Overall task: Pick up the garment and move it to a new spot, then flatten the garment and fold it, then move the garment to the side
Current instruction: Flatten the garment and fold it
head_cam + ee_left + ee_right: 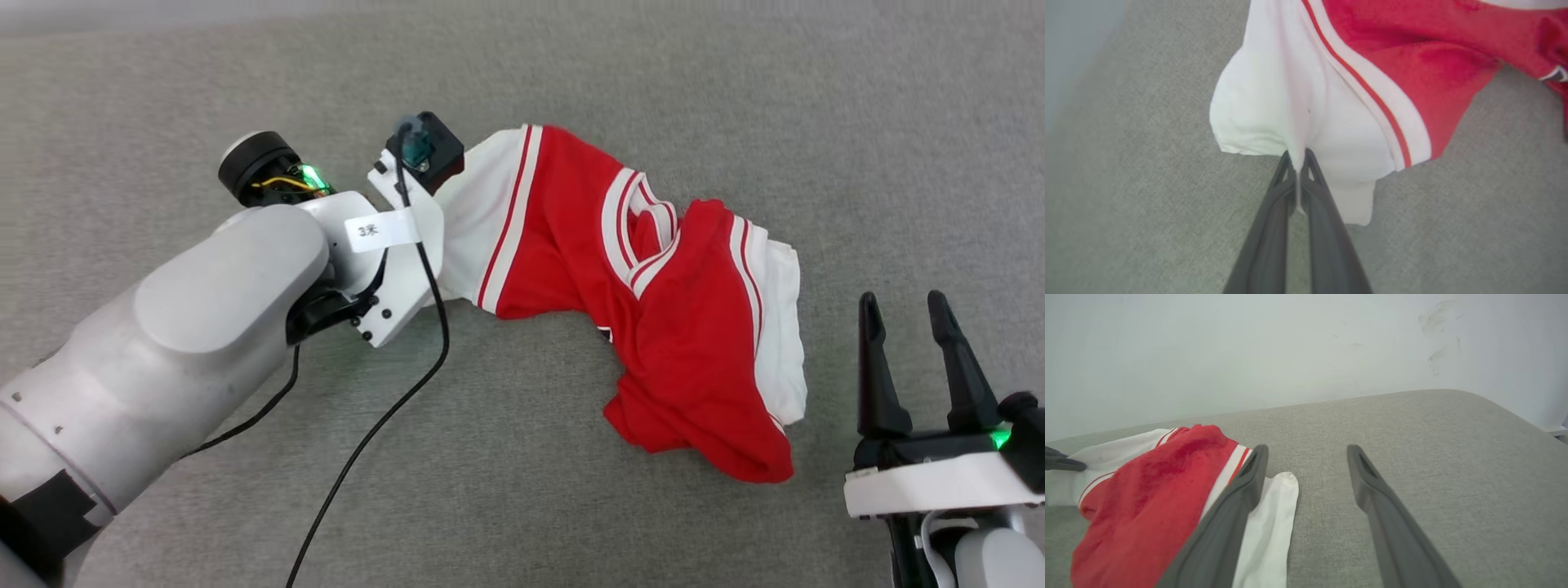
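Our left gripper [1298, 158] has its fingers pressed together on the garment [669, 302], pinching a fold of the white sleeve at its edge. Our right gripper [901, 300] is spread and empty at the near right, just beside the garment's white right edge; the head view shows a gap between them. The garment lies crumpled mid-scene on the grey fabric surface [571, 490], with the red body bunched to the near right and the pinched sleeve to the left. A black cable [384, 416] hangs from the left wrist, running near-left.
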